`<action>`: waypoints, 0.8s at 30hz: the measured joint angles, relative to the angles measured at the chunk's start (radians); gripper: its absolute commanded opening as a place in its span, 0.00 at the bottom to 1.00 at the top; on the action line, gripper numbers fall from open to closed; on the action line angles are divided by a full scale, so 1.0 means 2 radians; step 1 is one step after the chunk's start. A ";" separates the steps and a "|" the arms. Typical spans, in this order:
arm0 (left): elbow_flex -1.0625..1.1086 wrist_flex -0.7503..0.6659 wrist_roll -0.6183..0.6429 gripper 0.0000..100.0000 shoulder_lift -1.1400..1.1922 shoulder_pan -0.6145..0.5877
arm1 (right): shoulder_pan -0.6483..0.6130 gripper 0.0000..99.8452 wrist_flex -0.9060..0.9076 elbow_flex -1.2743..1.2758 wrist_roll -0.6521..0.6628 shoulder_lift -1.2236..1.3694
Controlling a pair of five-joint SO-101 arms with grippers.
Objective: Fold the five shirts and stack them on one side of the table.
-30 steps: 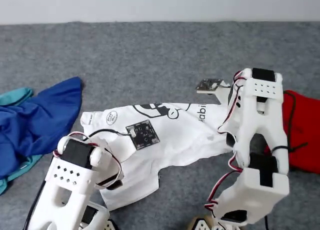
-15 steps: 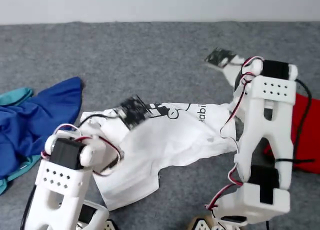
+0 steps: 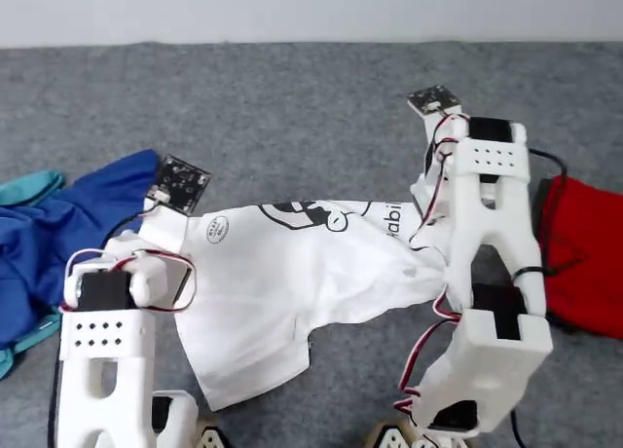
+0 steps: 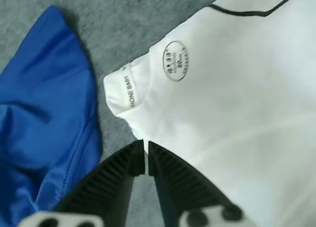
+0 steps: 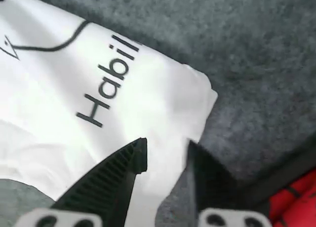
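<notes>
Trouble, I reckon, starts with the white shirt (image 3: 292, 282): its near hem lies rumpled mid-table, so folding now could trap creases. A pinch at its labelled corner might also miss, or snag the blue shirt (image 3: 68, 234) just beside it. Left gripper (image 4: 146, 150) hovers low over that corner, jaws all but closed, holding nothing. Right gripper (image 5: 165, 150) sits over the printed corner, jaws parted, empty, with the red shirt (image 3: 584, 253) nearby.

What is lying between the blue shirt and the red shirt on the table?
The white shirt, spread out on the grey table, lies between the blue shirt and the red shirt, as the high view shows.
</notes>
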 measured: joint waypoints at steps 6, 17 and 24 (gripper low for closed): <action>0.035 -0.025 0.000 0.02 0.000 -0.038 | -0.015 0.28 -0.054 0.000 -0.061 0.004; 0.078 -0.114 0.000 0.02 0.000 -0.073 | -0.017 0.25 -0.108 0.000 -0.092 0.081; 0.078 -0.118 0.000 0.02 0.000 -0.072 | -0.029 0.17 -0.108 0.000 -0.104 0.087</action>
